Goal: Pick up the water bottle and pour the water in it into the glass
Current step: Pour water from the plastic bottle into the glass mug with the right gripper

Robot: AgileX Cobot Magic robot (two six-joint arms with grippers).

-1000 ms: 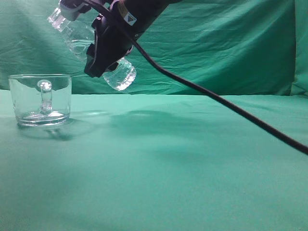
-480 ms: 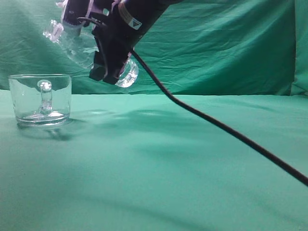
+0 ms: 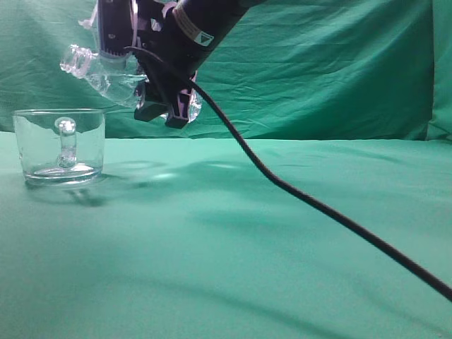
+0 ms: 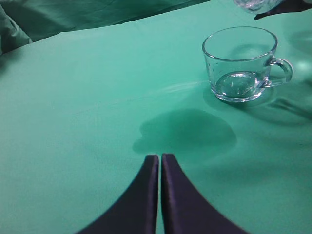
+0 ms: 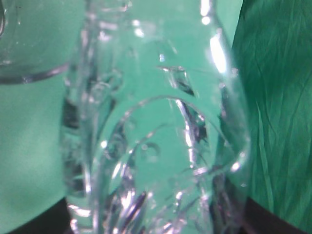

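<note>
My right gripper (image 3: 159, 92) is shut on the water bottle (image 3: 113, 79), a clear ribbed plastic bottle held nearly level in the air, its capless neck (image 3: 74, 60) pointing left above the glass. The bottle fills the right wrist view (image 5: 156, 126), with water glinting inside it. The glass (image 3: 60, 145), a short clear mug with a looped handle, stands on the green cloth at the left; it also shows in the left wrist view (image 4: 241, 63) with a little water at its bottom. My left gripper (image 4: 160, 158) is shut and empty, low over the cloth, well short of the glass.
Green cloth (image 3: 247, 233) covers the table and hangs as a backdrop (image 3: 318, 63). A black cable (image 3: 318, 205) runs from my right arm down to the lower right across the exterior view.
My right gripper has tipped the bottle further, from neck-up slanted to nearly level, and the neck has dropped lower toward the glass rim. The glass has not moved.
</note>
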